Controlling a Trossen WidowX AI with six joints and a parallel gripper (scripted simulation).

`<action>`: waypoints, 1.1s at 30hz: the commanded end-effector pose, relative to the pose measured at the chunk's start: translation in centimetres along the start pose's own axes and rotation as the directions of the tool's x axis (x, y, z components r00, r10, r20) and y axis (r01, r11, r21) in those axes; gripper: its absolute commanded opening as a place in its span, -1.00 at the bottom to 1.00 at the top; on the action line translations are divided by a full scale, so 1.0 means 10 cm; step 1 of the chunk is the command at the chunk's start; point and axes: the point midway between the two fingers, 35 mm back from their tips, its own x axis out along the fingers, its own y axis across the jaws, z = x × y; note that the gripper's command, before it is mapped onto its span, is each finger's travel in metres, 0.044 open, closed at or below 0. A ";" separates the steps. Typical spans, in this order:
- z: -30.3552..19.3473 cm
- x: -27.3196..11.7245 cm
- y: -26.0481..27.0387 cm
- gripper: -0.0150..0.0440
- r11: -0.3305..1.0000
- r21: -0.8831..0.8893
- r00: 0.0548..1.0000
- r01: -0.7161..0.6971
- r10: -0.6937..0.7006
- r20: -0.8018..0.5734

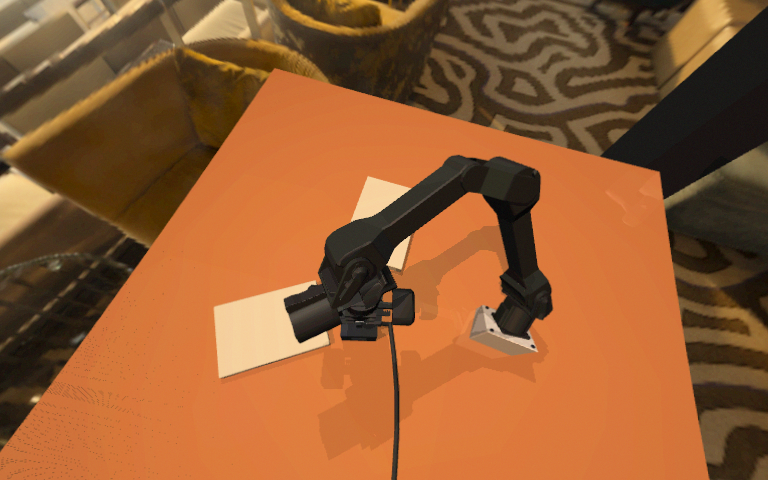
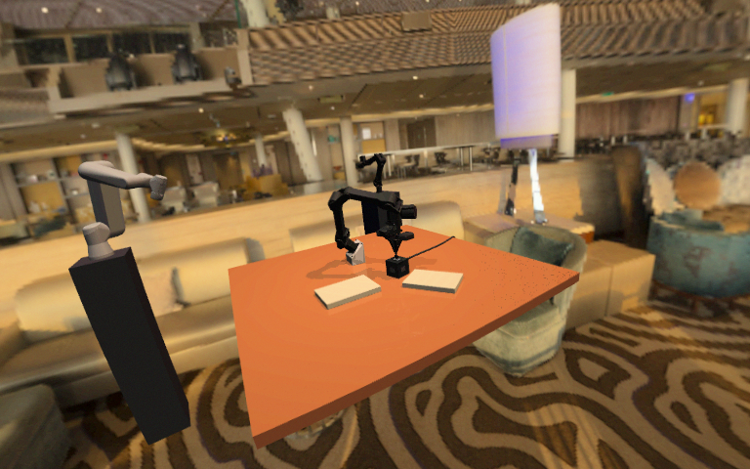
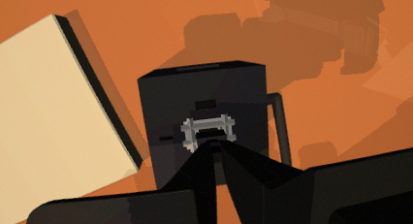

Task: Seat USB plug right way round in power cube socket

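The black power cube (image 2: pixel 396 268) (image 3: pixel 162 103) stands upright on the table; the arm hides it in the top view. On its top face is a silver socket frame (image 3: pixel 208 122). My gripper (image 2: pixel 395 253) (image 3: pixel 215 150) points down over the socket. It is shut on the USB plug (image 3: pixel 211 134), a small dark shape at the fingertips, mostly hidden by the fingers. The plug is at the socket opening. How deep it sits and which way round it is cannot be told from these views.
A black cable (image 1: pixel 396 386) (image 2: pixel 432 247) (image 3: pixel 279 122) runs from the cube's side. One pale flat block (image 1: pixel 245 339) (image 3: pixel 58 108) lies close beside the cube. A second pale block (image 1: pixel 379 190) lies farther off. The orange table (image 1: pixel 584 237) (image 2: pixel 414 342) carries the arm's white base (image 1: pixel 504 344) (image 2: pixel 355 254).
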 end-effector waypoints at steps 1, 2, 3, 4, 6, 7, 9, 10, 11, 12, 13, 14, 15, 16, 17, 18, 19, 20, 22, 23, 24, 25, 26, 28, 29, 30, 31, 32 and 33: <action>0.00 0.02 0.00 -0.49 1.000 -0.003 1.000 0.001 -0.001 0.003; 0.00 0.02 0.00 -0.49 1.000 -0.003 1.000 0.001 -0.001 0.003; 0.00 0.02 0.00 -0.49 1.000 -0.003 1.000 0.001 -0.001 0.003; 0.00 0.02 0.00 -0.49 1.000 -0.003 1.000 0.001 -0.001 0.003; 0.00 0.02 0.00 -0.49 1.000 -0.003 1.000 0.001 -0.001 0.003; 0.00 0.02 0.00 -0.49 1.000 -0.003 1.000 0.001 -0.001 0.003; 0.00 0.03 0.00 -0.49 1.000 -0.003 1.000 0.001 -0.001 0.003; 0.00 0.03 0.00 -0.49 1.000 -0.003 1.000 0.001 -0.001 0.003; 0.00 0.03 0.00 -0.49 1.000 -0.003 1.000 0.001 -0.001 0.003; 0.00 0.03 0.00 -0.49 1.000 -0.003 1.000 0.001 -0.001 0.003; 0.00 0.03 0.00 -0.49 1.000 -0.003 1.000 0.001 -0.001 0.003; 0.00 0.03 0.00 -0.49 1.000 -0.003 1.000 0.001 -0.001 0.003; 0.00 0.03 0.00 -0.49 1.000 -0.003 1.000 0.001 -0.001 0.003; 0.00 0.03 0.00 -0.49 1.000 -0.003 1.000 0.001 -0.001 0.003; 0.00 0.04 0.00 -0.49 1.000 -0.003 1.000 0.001 -0.001 0.003; 0.00 0.04 0.00 -0.49 1.000 -0.003 1.000 0.001 -0.001 0.003; 0.00 0.04 0.00 -0.49 1.000 -0.003 1.000 0.001 -0.001 0.003; 0.00 0.04 0.00 -0.49 1.000 -0.003 1.000 0.001 -0.001 0.003; 0.00 0.04 0.00 -0.49 1.000 -0.003 1.000 0.001 -0.001 0.003; 0.00 0.04 0.00 -0.49 1.000 -0.003 1.000 0.001 -0.001 0.003; 0.00 0.04 0.00 -0.49 1.000 -0.003 1.000 0.001 -0.001 0.003; 0.00 0.04 0.00 -0.49 1.000 -0.003 1.000 0.001 -0.001 0.003; 0.00 0.05 0.00 -0.49 1.000 -0.003 1.000 0.001 -0.001 0.003; 0.00 0.05 0.00 -0.49 1.000 -0.003 1.000 0.001 -0.001 0.003; 0.00 0.05 0.00 -0.49 1.000 -0.003 1.000 0.001 -0.001 0.003; 0.00 0.05 0.00 -0.49 1.000 -0.003 1.000 0.001 -0.001 0.003; 0.00 0.05 0.00 -0.49 1.000 -0.003 1.000 0.001 -0.001 0.003; 0.00 0.05 0.00 -0.49 1.000 -0.003 1.000 0.001 -0.001 0.003; 0.00 0.05 0.00 -0.49 1.000 -0.003 1.000 0.001 -0.001 0.003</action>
